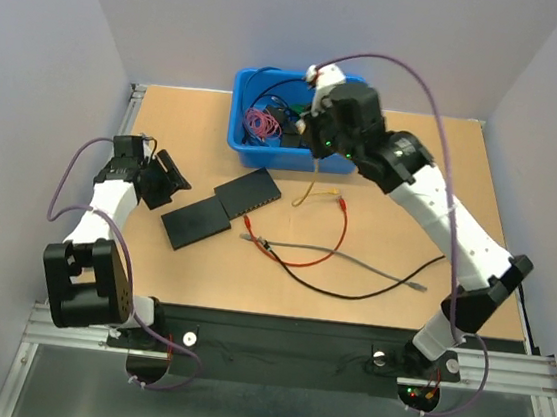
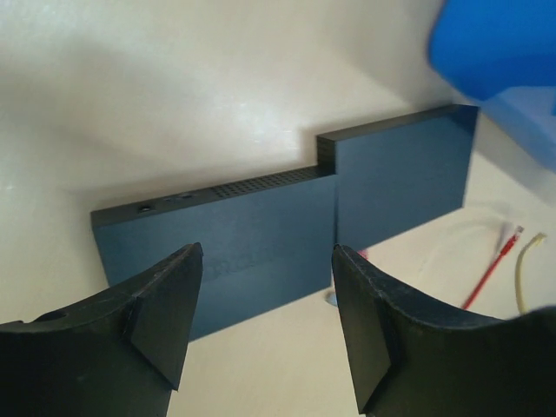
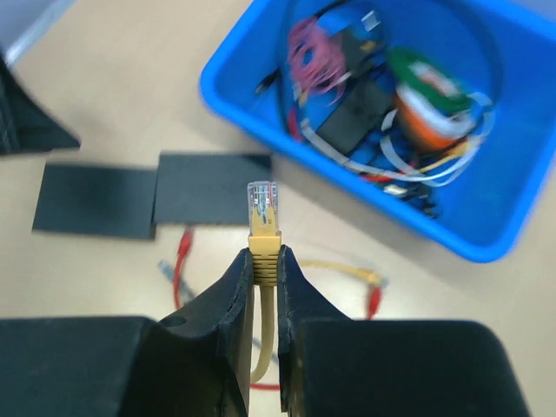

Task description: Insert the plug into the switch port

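Two flat black switch boxes lie end to end on the table, one (image 1: 247, 192) nearer the bin and one (image 1: 196, 223) nearer me; a row of ports shows along the edge of the one nearer the bin. My left gripper (image 1: 173, 181) hovers open just left of them, its jaws (image 2: 265, 261) wide apart over the near box (image 2: 234, 243) with nothing between them. My right gripper (image 1: 316, 140) is raised by the bin's front edge. It is shut (image 3: 265, 261) on the boot of a yellow plug (image 3: 262, 208), clear tip sticking out ahead. The yellow cable (image 1: 308, 184) hangs down from it.
A blue bin (image 1: 244, 114) of tangled cables and parts stands at the back. Red (image 1: 303, 260), grey (image 1: 353, 264) and black (image 1: 349, 293) cables lie loose across the table's middle, right of the boxes. A yellow cable end (image 3: 369, 276) and a red plug (image 3: 375, 300) lie together.
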Robot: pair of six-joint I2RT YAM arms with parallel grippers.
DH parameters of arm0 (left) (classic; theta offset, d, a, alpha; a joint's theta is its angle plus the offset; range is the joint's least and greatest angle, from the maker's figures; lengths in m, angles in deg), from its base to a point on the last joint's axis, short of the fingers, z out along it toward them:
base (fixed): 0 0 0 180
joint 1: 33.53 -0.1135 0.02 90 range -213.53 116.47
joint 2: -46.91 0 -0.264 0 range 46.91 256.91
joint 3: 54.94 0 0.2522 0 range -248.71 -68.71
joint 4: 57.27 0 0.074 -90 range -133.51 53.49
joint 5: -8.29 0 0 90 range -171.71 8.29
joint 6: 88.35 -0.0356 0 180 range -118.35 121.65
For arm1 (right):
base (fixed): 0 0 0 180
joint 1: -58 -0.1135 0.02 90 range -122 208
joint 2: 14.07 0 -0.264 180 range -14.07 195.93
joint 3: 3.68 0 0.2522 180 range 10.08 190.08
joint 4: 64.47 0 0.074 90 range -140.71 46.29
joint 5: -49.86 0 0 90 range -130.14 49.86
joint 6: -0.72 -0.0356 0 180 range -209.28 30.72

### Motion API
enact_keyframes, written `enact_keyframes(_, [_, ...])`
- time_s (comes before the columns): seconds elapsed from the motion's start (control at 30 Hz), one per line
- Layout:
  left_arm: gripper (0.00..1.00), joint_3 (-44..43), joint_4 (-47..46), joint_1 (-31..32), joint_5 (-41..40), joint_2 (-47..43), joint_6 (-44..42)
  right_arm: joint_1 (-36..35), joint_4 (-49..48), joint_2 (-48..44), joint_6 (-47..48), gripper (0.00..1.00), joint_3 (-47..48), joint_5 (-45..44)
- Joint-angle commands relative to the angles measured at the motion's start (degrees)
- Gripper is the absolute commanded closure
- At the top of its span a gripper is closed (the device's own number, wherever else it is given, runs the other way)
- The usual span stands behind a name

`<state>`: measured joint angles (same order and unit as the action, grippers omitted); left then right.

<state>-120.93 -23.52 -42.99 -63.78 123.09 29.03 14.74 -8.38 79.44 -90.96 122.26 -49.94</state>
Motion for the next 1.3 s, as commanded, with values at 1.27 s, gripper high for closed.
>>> enact_keyframes(1.27, [0.34, 7.67, -1.01, -5.84, 10.54, 4.94, 0.74, -16.06, -16.57, 30.85, -6.06, 1.0, -17.52, 21.76])
